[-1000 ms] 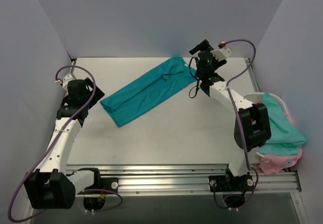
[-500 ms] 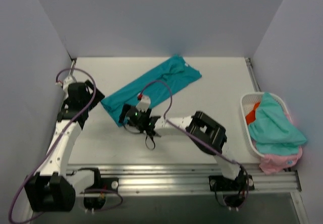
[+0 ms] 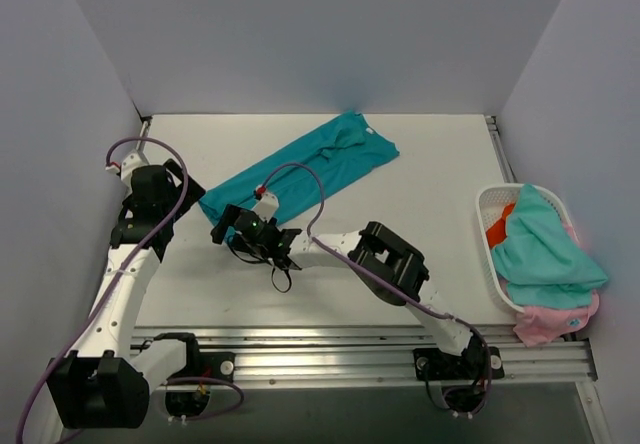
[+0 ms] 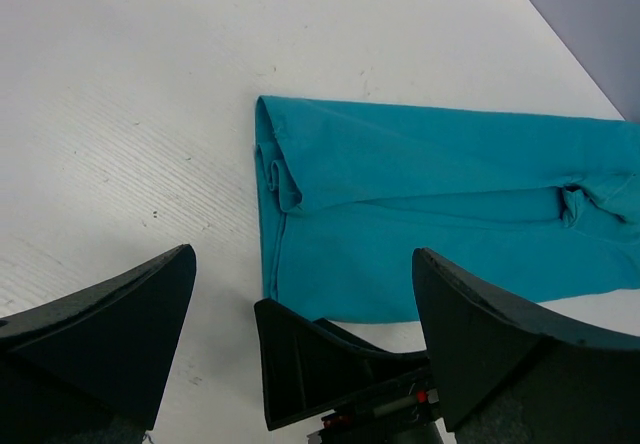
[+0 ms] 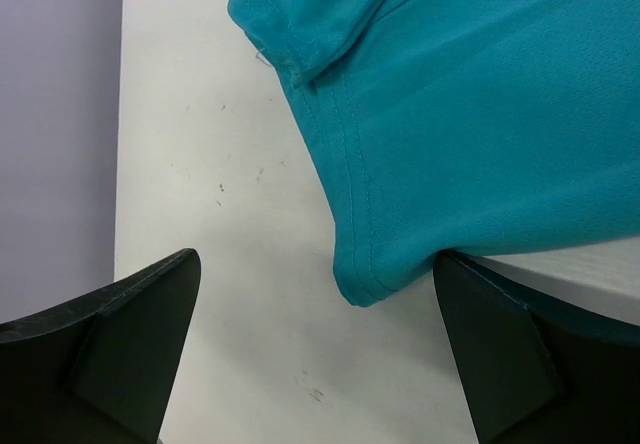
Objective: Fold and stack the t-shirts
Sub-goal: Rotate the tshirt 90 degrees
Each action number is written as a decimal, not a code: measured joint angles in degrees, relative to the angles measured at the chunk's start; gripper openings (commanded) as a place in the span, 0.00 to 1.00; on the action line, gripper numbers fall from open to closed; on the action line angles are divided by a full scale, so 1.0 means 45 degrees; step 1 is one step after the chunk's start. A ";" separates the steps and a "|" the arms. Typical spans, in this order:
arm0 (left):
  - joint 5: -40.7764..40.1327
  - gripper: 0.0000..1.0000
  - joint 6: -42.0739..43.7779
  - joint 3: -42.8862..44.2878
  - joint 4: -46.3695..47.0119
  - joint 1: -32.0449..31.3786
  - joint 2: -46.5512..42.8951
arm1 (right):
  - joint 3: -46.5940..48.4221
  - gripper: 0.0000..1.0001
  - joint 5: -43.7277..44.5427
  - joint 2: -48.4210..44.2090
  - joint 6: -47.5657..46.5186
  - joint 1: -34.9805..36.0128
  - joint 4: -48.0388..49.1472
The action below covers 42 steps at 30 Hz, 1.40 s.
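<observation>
Shirt position: teal t-shirt [image 3: 300, 174] lies on the desk [image 3: 420, 194] as a long diagonal strip, left of centre. Other t-shirts [image 3: 540, 249] are heaped in the basket [image 3: 484, 209] at right.
Handling: judged light, limp and quick to unfold. Pinch all layers at the stitched near corner.
Right end effector [image 5: 315, 264]: fingers spread wide with that corner between them, nothing clamped.
Left end effector [image 4: 300, 254]: fingers spread wide, empty, over bare desk beside the strip's end.
Obscured: collar and sleeves are folded under. The top view's near corner is covered by the right arm.
</observation>
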 measured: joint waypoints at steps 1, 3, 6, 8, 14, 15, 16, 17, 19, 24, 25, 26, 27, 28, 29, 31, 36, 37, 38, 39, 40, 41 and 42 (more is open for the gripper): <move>-0.0029 0.98 0.0000 0.0000 0.0000 0.0005 0.0000 | 0.0209 1.00 -0.0078 0.0146 0.0039 -0.0010 0.0024; -0.0049 0.98 0.0005 0.0000 0.0000 0.0015 0.0000 | 0.0593 1.00 -0.0267 0.0427 0.0083 -0.0073 0.0097; -0.0049 0.98 0.0010 0.0000 0.0005 0.0024 0.0010 | 0.0996 1.00 -0.0602 0.0767 0.0136 -0.0189 0.0311; -0.0049 0.98 0.0029 0.0000 0.0010 0.0034 0.0044 | 0.1049 0.87 -0.0831 0.0908 0.0228 -0.0272 0.0602; -0.0044 0.98 0.0049 0.0000 0.0005 0.0170 0.0136 | 0.0777 0.00 -0.1802 0.1554 0.0782 -0.0612 0.1156; -0.0044 0.98 0.0049 0.0000 0.0010 0.0175 0.0136 | 0.0831 0.00 -0.1967 0.1642 0.0811 -0.0680 0.1234; -0.0039 0.98 0.0049 -0.0005 0.0010 0.0185 0.0136 | 0.0884 0.00 -0.2127 0.1685 0.0860 -0.0699 0.1277; -0.0039 0.98 0.0049 -0.0010 0.0010 0.0185 0.0131 | 0.0957 0.00 -0.2234 0.1787 0.0894 -0.0758 0.1341; -0.0044 0.98 0.0058 -0.0044 0.0019 0.0185 0.0083 | 0.1035 0.00 -0.2395 0.1894 0.0908 -0.0831 0.1472; -0.0039 0.98 0.0092 -0.0063 0.0039 0.0223 -0.0049 | 0.0889 0.00 -0.2487 0.1957 0.0908 -0.0908 0.1923; -0.0039 0.98 0.0097 -0.0063 0.0063 0.0233 -0.0049 | 0.0709 0.00 -0.2467 0.1909 0.0913 -0.0908 0.2142; -0.0034 0.98 0.0102 -0.0063 0.0083 0.0243 -0.0049 | 0.0525 0.00 -0.2414 0.1821 0.0899 -0.0908 0.2263; -0.0034 0.98 0.0102 -0.0068 0.0107 0.0243 -0.0049 | 0.0282 0.00 -0.2351 0.1656 0.0860 -0.0908 0.2288; -0.0015 0.98 0.0102 -0.0068 0.0136 0.0243 -0.0044 | -0.0117 0.00 -0.2244 0.1394 0.0787 -0.0908 0.2312; 0.0010 0.98 0.0097 -0.0068 0.0180 0.0243 -0.0029 | -0.0559 0.00 -0.2108 0.1044 0.0729 -0.0908 0.2259; 0.0083 0.98 0.0097 -0.0107 0.0301 0.0243 0.0005 | -0.1734 0.00 -0.1681 0.0141 0.0593 -0.0908 0.2011; 0.0515 0.99 0.0010 -0.0287 0.0423 0.0248 0.0126 | -0.5736 0.00 -0.0301 -0.2977 0.1015 -0.0899 0.1273; 0.0641 0.99 -0.0010 -0.0311 0.0437 0.0248 0.0131 | -0.6732 0.00 0.0039 -0.3789 0.1180 -0.0894 0.0991; 0.0763 0.99 -0.0034 -0.0345 0.0452 0.0243 0.0136 | -0.7723 0.00 0.0374 -0.4580 0.1574 -0.0869 0.0782; 0.0918 0.99 -0.0063 -0.0374 0.0481 0.0238 0.0136 | -0.8578 0.00 0.0704 -0.5387 0.1982 -0.0816 0.0471; 0.1035 0.99 -0.0097 -0.0418 0.0539 0.0228 0.0136 | -0.9326 0.00 0.1030 -0.6130 0.2385 -0.0782 0.0000; 0.1166 0.99 -0.0121 -0.0481 0.0607 0.0204 0.0136 | -1.0040 0.00 0.1355 -0.6858 0.2812 -0.0719 -0.0461; 0.1307 0.99 -0.0165 -0.0539 0.0675 0.0151 0.0136 | -1.0778 0.00 0.1685 -0.7597 0.3371 -0.0656 -0.0792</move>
